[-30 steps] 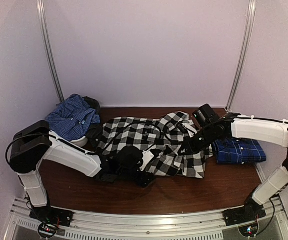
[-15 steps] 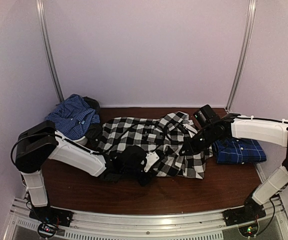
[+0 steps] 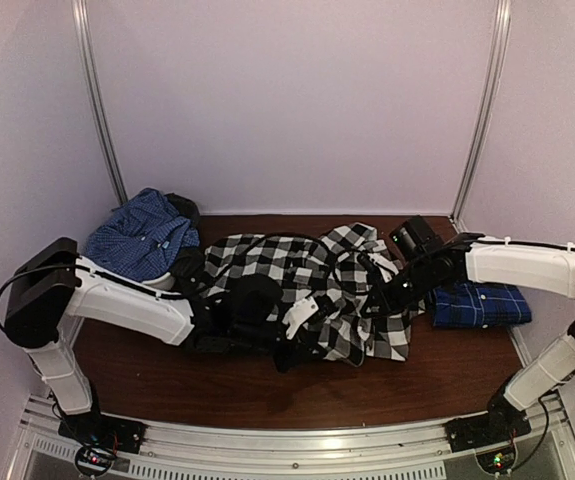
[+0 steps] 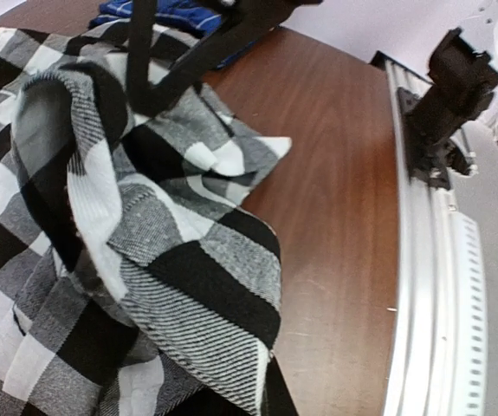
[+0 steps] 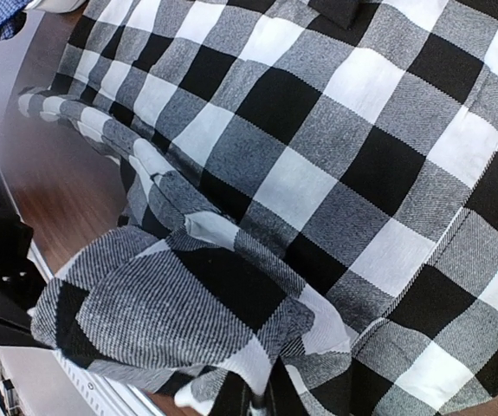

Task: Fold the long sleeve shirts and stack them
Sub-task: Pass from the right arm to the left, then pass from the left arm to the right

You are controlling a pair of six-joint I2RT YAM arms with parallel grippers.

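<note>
Okay, my left tool (image 3: 302,318) is clamped tight on a bunched fold of the checked shirt (image 3: 267,262), my right tool (image 3: 375,297) pinching its right side. It sprawls mid-table (image 3: 267,385), with a folded blue shirt (image 3: 479,302) just beside.

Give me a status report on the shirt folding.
Left gripper shut on check shirt, right gripper too. Shirt bunched, unfolded. Folded blue shirt right, crumpled blue cloth left; nothing blocking.
</note>
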